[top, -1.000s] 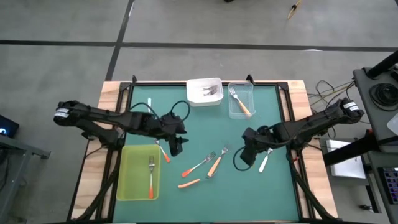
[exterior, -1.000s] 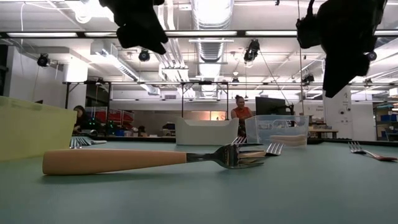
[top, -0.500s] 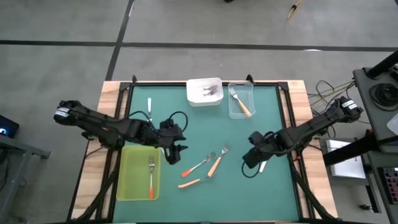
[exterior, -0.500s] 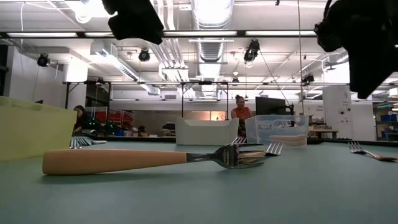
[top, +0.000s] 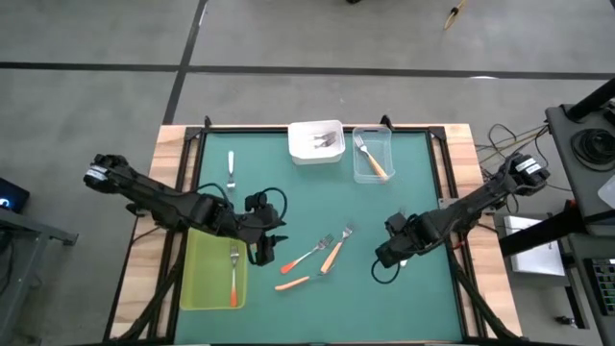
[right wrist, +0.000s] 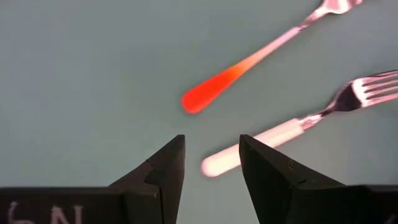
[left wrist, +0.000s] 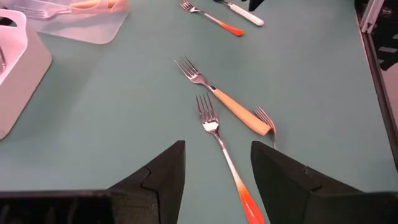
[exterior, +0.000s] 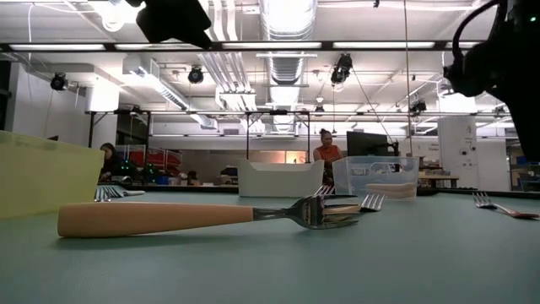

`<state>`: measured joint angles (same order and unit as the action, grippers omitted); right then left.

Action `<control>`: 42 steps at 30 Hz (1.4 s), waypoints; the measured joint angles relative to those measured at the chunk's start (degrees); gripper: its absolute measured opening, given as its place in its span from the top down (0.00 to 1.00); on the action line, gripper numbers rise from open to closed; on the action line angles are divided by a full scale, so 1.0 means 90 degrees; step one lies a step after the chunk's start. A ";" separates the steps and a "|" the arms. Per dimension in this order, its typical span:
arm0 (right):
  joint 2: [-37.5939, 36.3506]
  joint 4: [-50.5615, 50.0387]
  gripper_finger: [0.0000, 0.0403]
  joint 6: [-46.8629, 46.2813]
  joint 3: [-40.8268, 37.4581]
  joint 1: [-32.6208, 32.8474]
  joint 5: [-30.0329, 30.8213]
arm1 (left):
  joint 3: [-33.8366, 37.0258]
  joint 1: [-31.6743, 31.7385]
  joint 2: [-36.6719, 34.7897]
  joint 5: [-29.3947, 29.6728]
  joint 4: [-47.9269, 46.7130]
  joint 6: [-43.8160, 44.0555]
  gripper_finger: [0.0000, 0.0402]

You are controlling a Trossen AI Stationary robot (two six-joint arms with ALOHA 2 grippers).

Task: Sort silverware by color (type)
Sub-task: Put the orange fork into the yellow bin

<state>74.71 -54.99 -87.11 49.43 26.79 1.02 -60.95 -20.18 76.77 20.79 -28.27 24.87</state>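
Three forks lie flat mid-table: a red-orange-handled one (top: 306, 258), a light-orange one (top: 333, 252) and another orange one (top: 293, 283). My left gripper (top: 264, 248) hangs open above the table just left of them; in its wrist view the red-orange fork (left wrist: 224, 155) runs between and beyond its fingers. My right gripper (right wrist: 211, 168) points down, open, over a red-orange fork (right wrist: 249, 65) and a white-handled fork (right wrist: 280, 134) at the right. One white-handled fork (top: 231, 165) lies far left.
A yellow-green tray (top: 197, 279) at the near left holds one red-orange fork (top: 233, 274). A white tray (top: 300, 135) and a clear tray (top: 357, 171) with a light-orange fork stand at the far edge. A raised frame borders the green table.
My left gripper has gone toward the table's near edge, alongside the yellow-green tray. My right gripper has also moved toward the near edge, sunk a little and rolled about its axis; it now stands over the white-handled fork. No fork has moved.
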 joint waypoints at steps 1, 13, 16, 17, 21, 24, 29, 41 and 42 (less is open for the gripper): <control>0.0067 -0.0055 0.65 0.0000 0.0000 -0.0005 0.0004 | 0.0000 -0.0009 0.0000 0.0048 0.0000 -0.0026 0.59; 0.0195 -0.0366 0.68 0.0051 -0.0005 -0.0352 0.0351 | 0.0002 -0.0018 0.0002 0.0372 -0.0701 -0.0183 0.59; 0.0161 -0.0377 0.67 -0.0043 -0.0005 -0.0420 0.0422 | 0.0002 -0.0032 0.0002 0.0611 -0.0755 -0.0296 0.59; 0.0159 -0.0376 0.66 -0.0083 -0.0005 -0.0443 0.0469 | 0.0002 -0.0033 0.0002 0.0682 -0.0791 -0.0389 0.59; 0.0164 -0.0371 0.64 -0.0236 -0.0005 -0.0625 0.0566 | 0.0002 -0.0032 0.0002 0.1317 -0.0831 -0.0928 0.59; 0.0164 -0.0371 0.61 -0.0238 -0.0005 -0.0779 0.0563 | 0.0002 -0.0030 0.0002 0.2012 -0.0850 -0.1350 0.59; 0.0164 -0.0373 0.57 -0.0262 -0.0005 -0.0898 0.0530 | 0.0050 -0.0026 0.0002 0.2660 -0.0993 -0.1571 0.59; 0.0164 -0.0376 0.56 -0.0530 -0.0014 -0.1169 0.0562 | 0.0469 0.0093 0.0000 0.2884 -0.0581 -0.3148 0.59; 0.0164 -0.0369 0.56 -0.0566 -0.0026 -0.1188 0.0574 | 0.0469 0.0112 0.0000 0.2904 -0.0475 -0.3149 0.59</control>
<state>76.18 -58.31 -92.21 49.20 16.09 6.18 -56.73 -19.17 76.77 46.93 -32.55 -3.47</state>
